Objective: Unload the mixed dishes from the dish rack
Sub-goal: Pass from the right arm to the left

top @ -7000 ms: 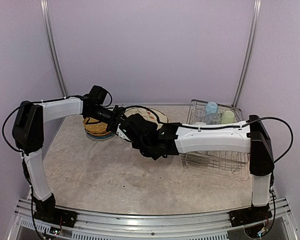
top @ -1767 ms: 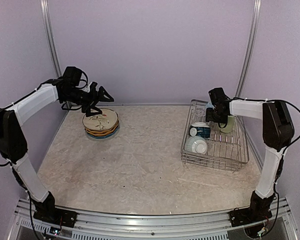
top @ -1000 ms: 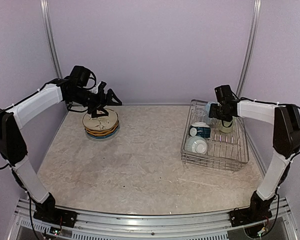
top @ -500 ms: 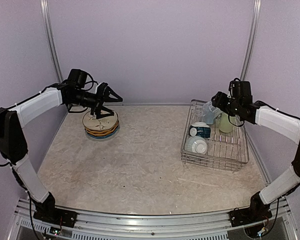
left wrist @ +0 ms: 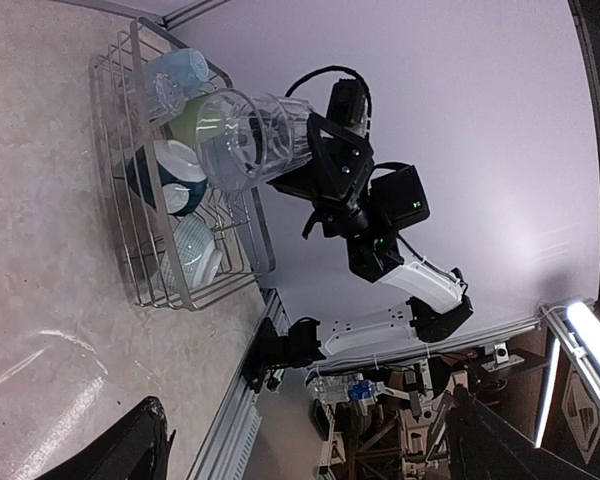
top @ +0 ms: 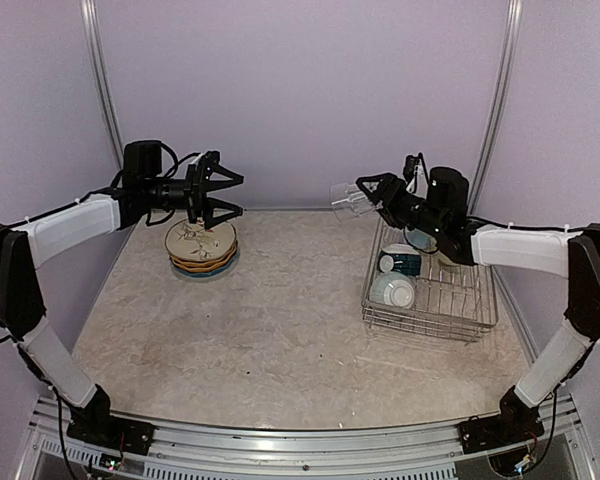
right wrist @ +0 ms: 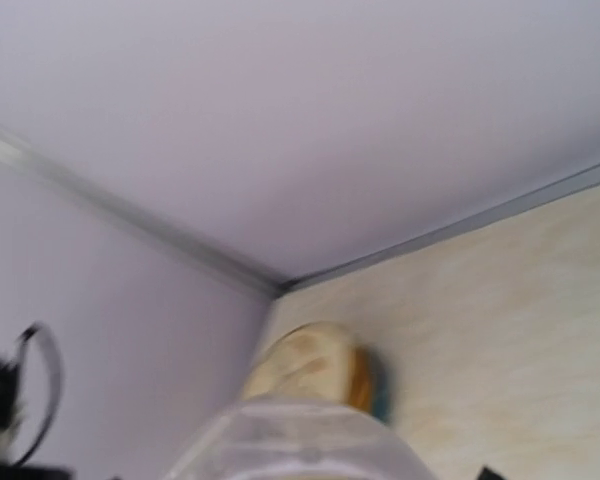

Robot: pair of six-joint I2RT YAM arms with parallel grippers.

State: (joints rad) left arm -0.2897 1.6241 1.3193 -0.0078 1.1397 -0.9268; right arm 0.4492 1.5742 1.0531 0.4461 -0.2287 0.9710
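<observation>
— From above, which step are we doing?
— We are judging that we are carrying one dish out. The right pincer is pinching the clear glass tumbler in the air, just left of the dish rack and above the table. The left pincer is hanging spread and empty over the plates.
— How is the tumbler lying?
— Its long axis is running nearly level, across the table. Its mouth is pointing toward the left arm.
— Is the left wrist view agreeing?
— Yes. We are looking almost into the open mouth, and the right pincer is gripping near the base end. The bowls and mugs are waiting in the rack behind.
— And the right wrist view?
— It is blurred. We are seeing only the tumbler's pale wall at the bottom edge, with the plates far beyond.
— What is the next move calling for?
— We are thinking of two ways. We are either passing it into the spread left pincer, or turning it upright before lowering it on the table.
</observation>
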